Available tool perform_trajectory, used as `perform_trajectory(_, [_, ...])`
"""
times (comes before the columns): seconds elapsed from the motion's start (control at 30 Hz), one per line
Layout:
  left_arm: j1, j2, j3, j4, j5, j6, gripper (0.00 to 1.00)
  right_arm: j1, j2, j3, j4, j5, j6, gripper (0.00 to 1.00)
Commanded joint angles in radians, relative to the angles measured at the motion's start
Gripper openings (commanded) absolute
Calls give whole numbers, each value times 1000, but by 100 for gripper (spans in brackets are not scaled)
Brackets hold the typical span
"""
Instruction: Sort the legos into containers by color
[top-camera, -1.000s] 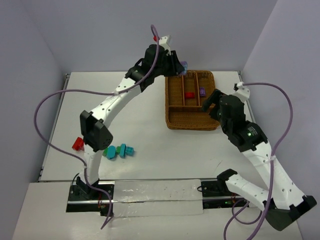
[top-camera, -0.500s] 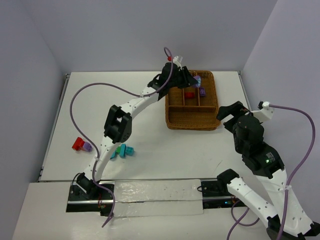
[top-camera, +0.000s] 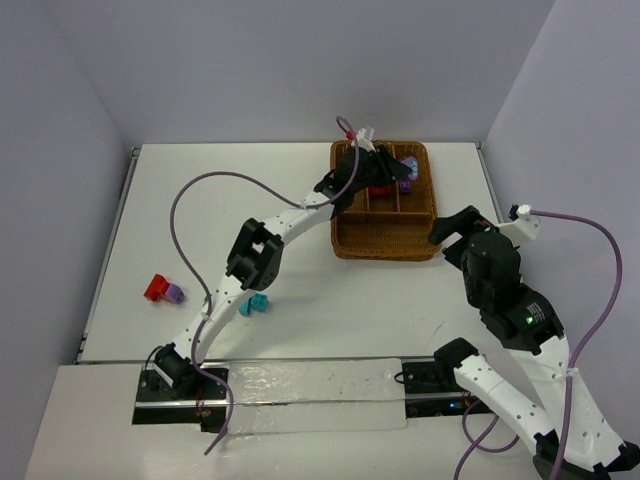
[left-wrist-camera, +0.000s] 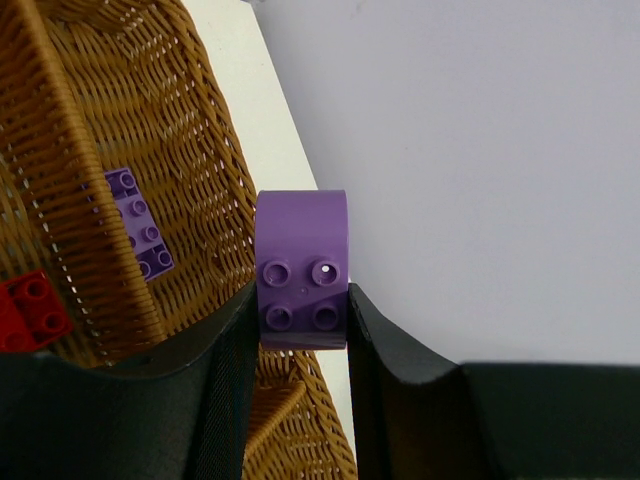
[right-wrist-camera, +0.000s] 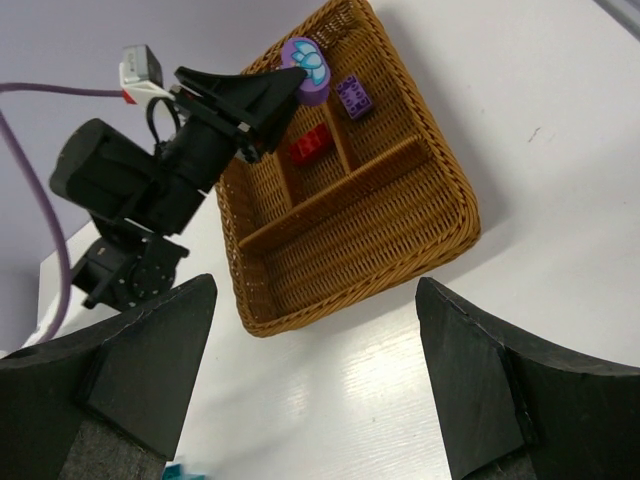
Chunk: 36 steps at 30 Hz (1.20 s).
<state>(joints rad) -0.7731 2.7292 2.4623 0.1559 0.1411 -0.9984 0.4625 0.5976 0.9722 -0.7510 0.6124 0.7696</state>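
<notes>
My left gripper (top-camera: 398, 168) is shut on a purple lego (left-wrist-camera: 302, 268), rounded at its far end, and holds it above the far right corner of the brown wicker tray (top-camera: 385, 245). Below it, a flat purple lego (left-wrist-camera: 136, 220) lies in the right narrow slot. A red lego (top-camera: 378, 190) lies in the middle narrow slot. The wide slot (right-wrist-camera: 370, 225) shows only wicker. Out on the table's left side lie a red lego (top-camera: 155, 288), a purple lego (top-camera: 175, 294) and a teal lego (top-camera: 256, 303). My right gripper (right-wrist-camera: 320, 390) hangs open and holds nothing, just off the tray's near right corner.
The left arm (top-camera: 255, 250) stretches diagonally across the table middle, its purple cable (top-camera: 190, 205) looping above it. Grey walls close in the table at the back and on both sides. The tray's far rim (left-wrist-camera: 215, 150) sits close to the back wall.
The left gripper has carried the purple lego rightward, from beyond the tray's left far corner to above its right narrow slot. The right arm drew back from the tray, then held still.
</notes>
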Motion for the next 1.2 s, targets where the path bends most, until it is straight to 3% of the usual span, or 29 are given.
perform_trajectory(0.0, [-22,43,69,91,-73,-44,1,5,-5,-4,-2,9,9,88])
perform_trajectory(0.07, [-27,51,71,90,-87,-45,15,6,-2,-4,0,7,2,88])
perform_trajectory(0.13, [-29,55,72,91,-95,-40,42,7,3,-6,4,3,-4,88])
perform_trajectory(0.2, [-31,55,70,92,-92,-33,61,5,8,-6,8,0,-7,88])
perform_trajectory(0.3, [-31,44,70,95,-82,-22,79,5,12,-6,14,-7,-9,88])
perform_trajectory(0.5, [-31,-74,22,82,-29,46,90,5,28,0,18,-12,-23,88])
perform_trajectory(0.63, [-31,-283,-169,70,14,141,90,5,50,20,15,-17,-46,88])
perform_trajectory(0.77, [-31,-594,-408,-19,-4,261,90,5,65,47,30,-45,-82,88])
perform_trajectory(0.87, [-27,-860,-600,-147,-135,338,90,7,88,57,53,-108,-123,88])
perform_trajectory(0.97, [-5,-1025,-726,-311,-300,366,89,9,124,57,81,-195,-155,88])
perform_trajectory(1.03, [54,-1195,-891,-525,-479,323,89,16,183,46,126,-331,-190,88])
perform_trajectory(1.13, [172,-1407,-1046,-691,-563,234,89,72,265,27,206,-435,-197,88])
perform_trajectory(1.17, [199,-1456,-1086,-734,-584,207,89,140,296,30,219,-429,-198,88])
